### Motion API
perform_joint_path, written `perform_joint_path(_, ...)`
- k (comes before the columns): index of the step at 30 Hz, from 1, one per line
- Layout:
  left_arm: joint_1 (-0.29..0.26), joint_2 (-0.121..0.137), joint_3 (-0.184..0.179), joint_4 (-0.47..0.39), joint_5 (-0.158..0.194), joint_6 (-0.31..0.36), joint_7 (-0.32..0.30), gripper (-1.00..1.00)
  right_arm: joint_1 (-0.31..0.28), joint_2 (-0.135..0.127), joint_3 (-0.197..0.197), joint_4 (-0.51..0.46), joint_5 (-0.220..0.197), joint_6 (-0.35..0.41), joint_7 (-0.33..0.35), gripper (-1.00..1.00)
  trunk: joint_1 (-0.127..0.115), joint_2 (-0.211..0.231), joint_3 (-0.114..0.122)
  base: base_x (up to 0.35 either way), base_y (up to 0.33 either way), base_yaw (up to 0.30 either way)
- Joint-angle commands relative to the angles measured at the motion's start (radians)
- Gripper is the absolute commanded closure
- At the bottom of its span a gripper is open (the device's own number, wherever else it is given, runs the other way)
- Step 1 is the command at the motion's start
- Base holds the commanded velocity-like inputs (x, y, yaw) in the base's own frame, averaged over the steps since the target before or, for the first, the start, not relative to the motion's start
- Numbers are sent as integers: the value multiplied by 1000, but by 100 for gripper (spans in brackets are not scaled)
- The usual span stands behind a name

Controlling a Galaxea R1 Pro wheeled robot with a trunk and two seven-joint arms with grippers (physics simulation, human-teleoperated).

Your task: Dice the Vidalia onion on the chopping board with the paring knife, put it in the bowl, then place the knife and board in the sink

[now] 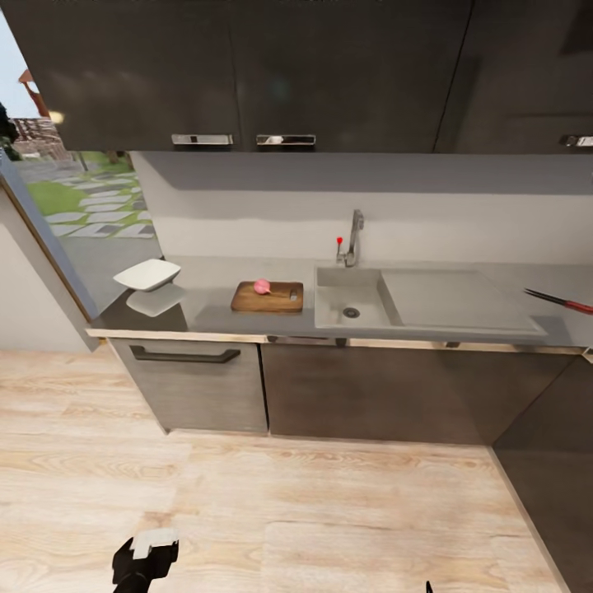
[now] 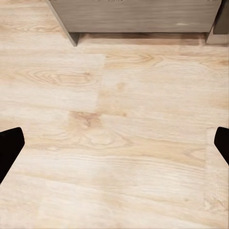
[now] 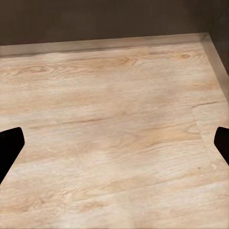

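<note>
- Robot stood back from the tabletop (image 1: 461, 301), on the light wood floor (image 1: 329, 511), facing the cabinets.
- The onion (image 1: 262, 287), small and pinkish, lay on the chopping board (image 1: 268, 298), just left of the sink (image 1: 350, 305). Sink basin looked bare apart from its drain.
- Paring knife (image 1: 560, 301), red handle and dark blade, lay far to the right on the tabletop, well apart from the board, beyond the drainboard.
- White bowl (image 1: 148, 274) sat at the tabletop's left end, near the window, with a pale reflection beneath it.
- Left end effector (image 2: 114, 143): fingers at opposite edges of the wrist view, spread wide, nothing between them, only floor below. In the head view the left arm hung low by the floor.
- Right end effector (image 3: 114, 143): likewise wide and empty, over floor near the dark cabinet base.
- Judgement: onion already out of the sink; step in hand is fetching the knife for dicing.
- Next move calls for rolling closer and to the right, raising the right arm to tabletop height, and closing on the red handle.
- Both end effectors were well apart from every task thing.
</note>
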Motion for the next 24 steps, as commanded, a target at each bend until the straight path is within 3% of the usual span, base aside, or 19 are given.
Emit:
perform_joint_path(1,-2,-2,-9,4,8,-6,2,-100,-1,0,1,3,-5,-5,0,-100,1,-2,0,0,0,0)
perform_joint_path(24,-1,-9,-9,4,8,0,6,-100,-1,1,3,21,-7,-18,1,-100,1,-2,36,0,0,0)
